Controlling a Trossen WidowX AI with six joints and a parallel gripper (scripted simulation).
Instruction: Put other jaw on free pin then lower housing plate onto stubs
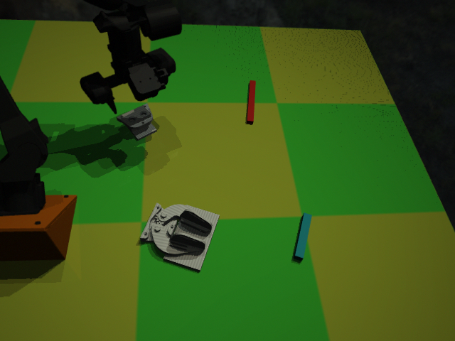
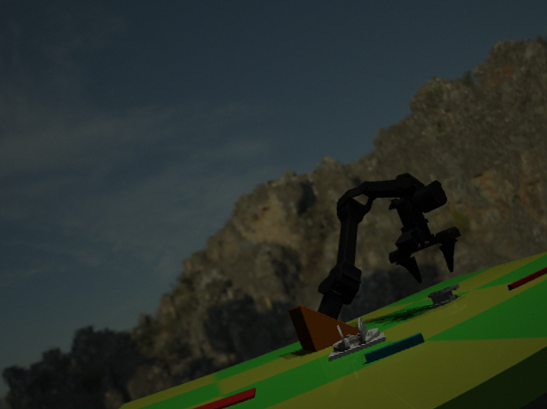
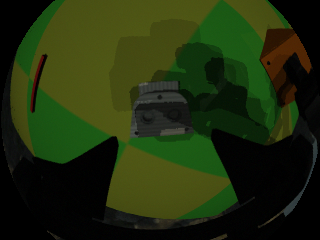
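While the end effector (image 1: 127,105) (image 2: 435,276) (image 3: 166,138) hangs with its fingers wide and nothing between them, the grey housing plate (image 1: 142,120) (image 2: 442,295) (image 3: 161,112) sits below it, at the far left of the counter (image 1: 227,293) (image 2: 316,405) (image 3: 95,30); the grey base (image 1: 190,261) (image 2: 358,350) lies nearer, well apart from the plate, its two jaws side by side; I cannot tell whether their teeth mesh; a blue bar (image 1: 302,236) (image 2: 394,347) lies right of the base, a red bar (image 1: 251,101) (image 2: 538,274) (image 3: 38,83) right of the plate
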